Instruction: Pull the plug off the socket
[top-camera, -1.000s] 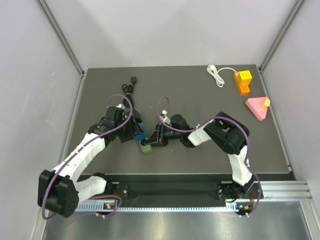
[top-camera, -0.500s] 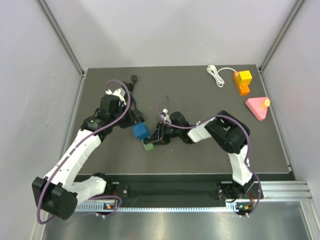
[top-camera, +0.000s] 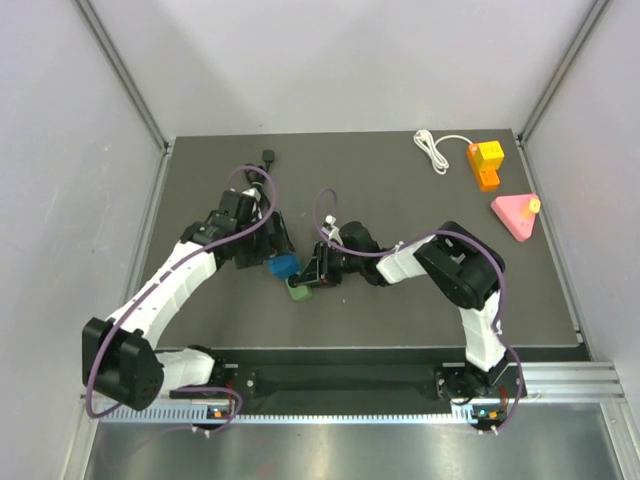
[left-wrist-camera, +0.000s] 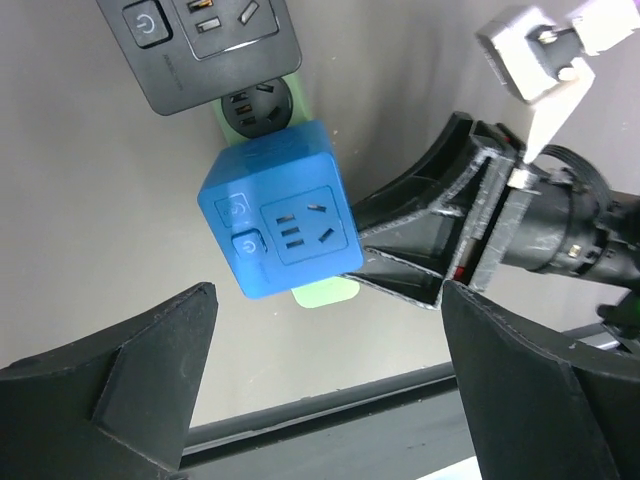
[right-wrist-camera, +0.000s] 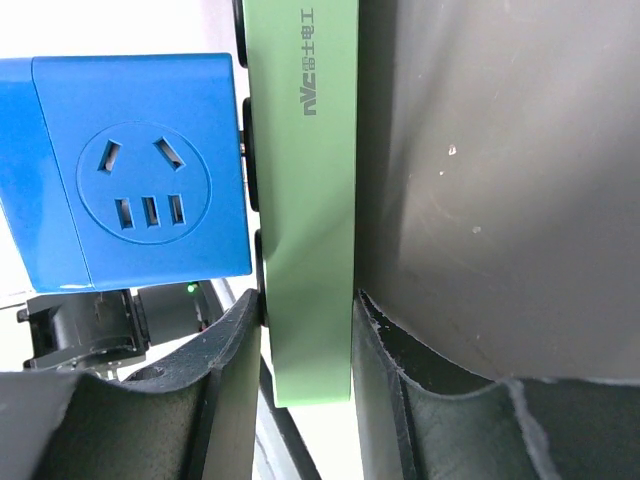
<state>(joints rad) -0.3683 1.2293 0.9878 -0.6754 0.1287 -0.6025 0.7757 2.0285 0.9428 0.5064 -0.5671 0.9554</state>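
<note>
Two grippers in play | right gripper (right-wrist-camera: 305, 310) clamped on the green socket strip (right-wrist-camera: 310, 150), pinning it | left gripper (left-wrist-camera: 325, 295) spread wide above the blue cube plug (left-wrist-camera: 280, 210), seated in that strip | close squarely on the cube's sides, pull straight out, no twisting.

We see the blue cube-shaped plastic plug (left-wrist-camera: 285, 215) as smooth, with a soft sheen on its faces. The pale green plastic socket strip (right-wrist-camera: 305, 200) looks smooth and matt, its lettering printed dark. The black plastic power strip (left-wrist-camera: 215, 40) is satin. The dark grey bench (right-wrist-camera: 480, 150) is matt with fine pale specks. The right gripper (right-wrist-camera: 305, 330) has black plastic fingers (right-wrist-camera: 180, 400), matt, with rough, ragged edges.
</note>
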